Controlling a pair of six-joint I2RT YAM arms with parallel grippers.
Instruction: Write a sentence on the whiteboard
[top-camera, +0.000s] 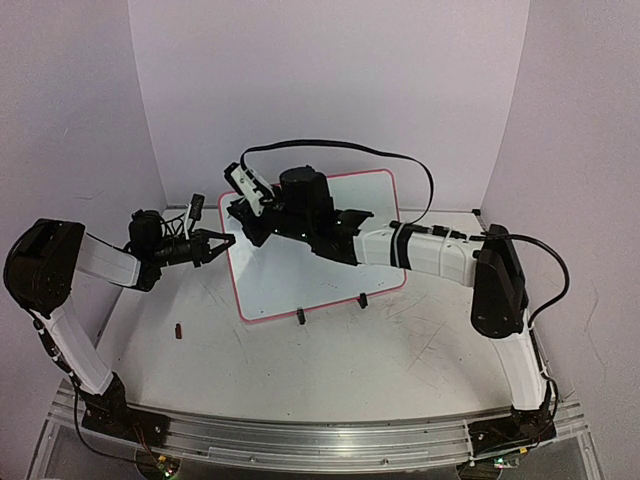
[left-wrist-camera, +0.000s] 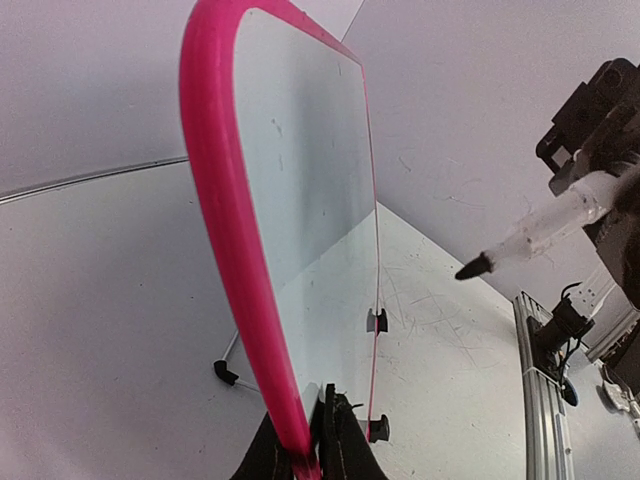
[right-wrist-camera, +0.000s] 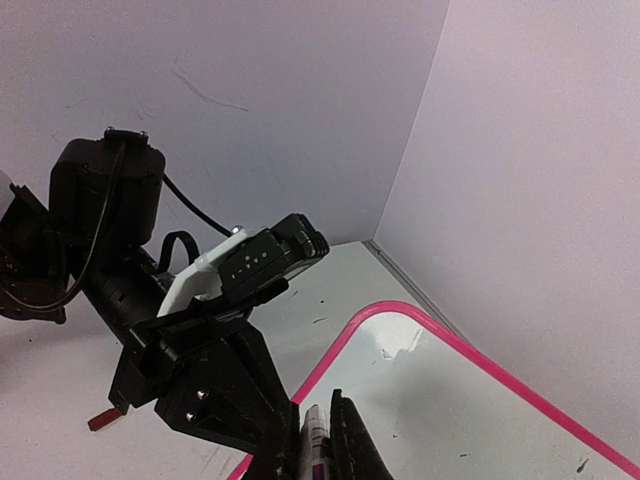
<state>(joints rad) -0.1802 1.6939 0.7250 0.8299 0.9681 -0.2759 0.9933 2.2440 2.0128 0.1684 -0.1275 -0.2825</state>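
left arm (top-camera: 70, 290): extended toward the left edge of the whiteboard (top-camera: 330, 285) | left gripper (left-wrist-camera: 305, 450): clamped on the frame of that edge | right arm (top-camera: 440, 250): elbow raised right of the whiteboard, forearm stretched leftward across its face | right gripper (right-wrist-camera: 320, 432): closed on a marker (left-wrist-camera: 530, 238), held clear of the whiteboard's face

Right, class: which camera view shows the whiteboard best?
The top external view: the whiteboard shows almost whole, pink frame and both clip feet, though the right arm, holding the marker, covers its upper part. The left wrist view sees it steeply edge-on, gripped by the left claw; the right wrist view catches one corner.
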